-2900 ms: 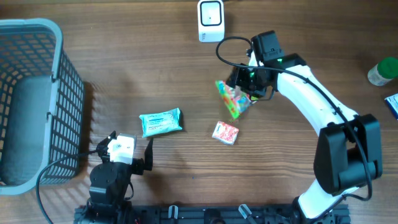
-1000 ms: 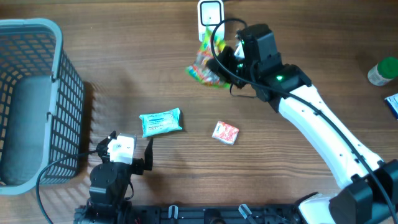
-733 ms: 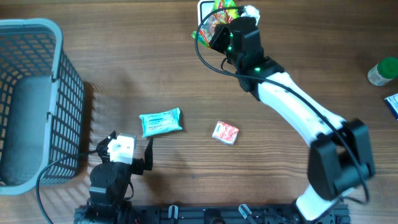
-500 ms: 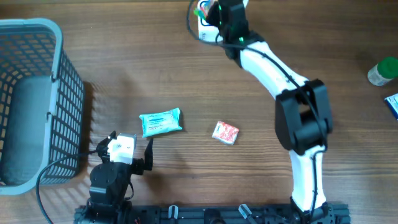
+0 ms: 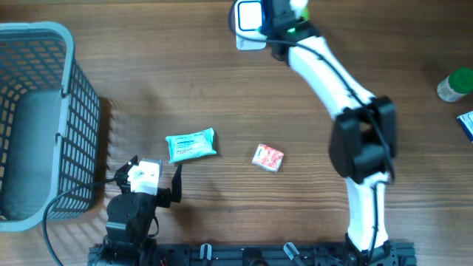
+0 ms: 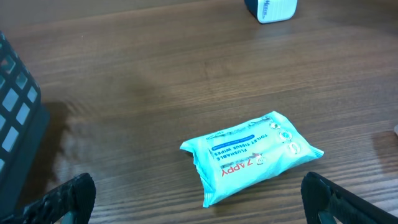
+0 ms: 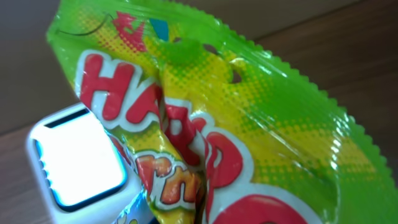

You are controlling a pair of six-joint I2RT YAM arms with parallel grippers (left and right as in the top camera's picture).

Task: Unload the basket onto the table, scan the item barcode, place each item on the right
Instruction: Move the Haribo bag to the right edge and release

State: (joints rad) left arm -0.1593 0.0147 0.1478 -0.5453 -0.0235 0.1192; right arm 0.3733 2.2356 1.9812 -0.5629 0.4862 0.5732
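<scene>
Nearest you, your left gripper (image 5: 148, 179) stood wide open and empty by the base. The wipes pack (image 6: 252, 155) and the small red packet (image 5: 267, 157) lay loose beyond it. At the far edge, your right gripper (image 5: 275, 13) was clamped on the candy bag (image 7: 249, 143), held just beside the scanner (image 7: 78, 165). The foil was creased and no barcode showed, so a failed read looked likely. The bag could also have nudged the scanner askew.

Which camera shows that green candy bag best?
The right wrist view: the candy bag fills the frame beside the scanner. Overhead shows only a green sliver past the arm; the left wrist view shows none.
</scene>
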